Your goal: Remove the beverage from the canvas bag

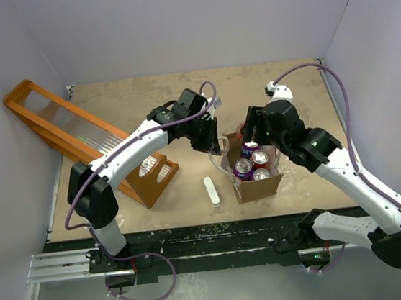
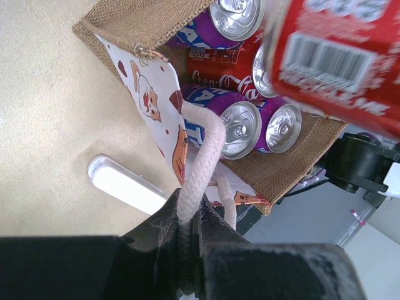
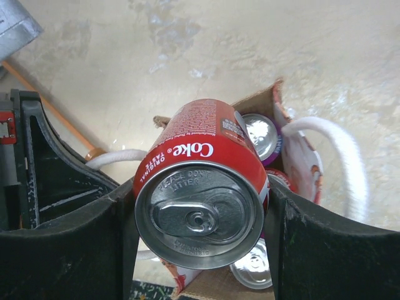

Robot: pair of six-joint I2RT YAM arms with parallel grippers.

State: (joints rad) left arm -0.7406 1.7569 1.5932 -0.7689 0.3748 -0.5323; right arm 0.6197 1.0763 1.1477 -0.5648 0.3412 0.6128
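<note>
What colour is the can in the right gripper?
Red Coke can; right wrist view shows it best.

The left gripper (image 2: 189, 230) is at 6 o'clock. It is pinched tight on the white rope handle (image 2: 203, 147). The rope goes up toward 12 o'clock to the canvas bag (image 2: 144, 22). The bag is brown, and its white side has red pictures. Inside are purple cans (image 2: 240, 128) and a red Coke can (image 2: 228, 78). At 2 o'clock a big red can (image 2: 337, 56) is up above the bag, blurry, with a bar code. At 8 o'clock a white bar (image 2: 122, 184) lies on the tan table (image 2: 44, 106).
</note>
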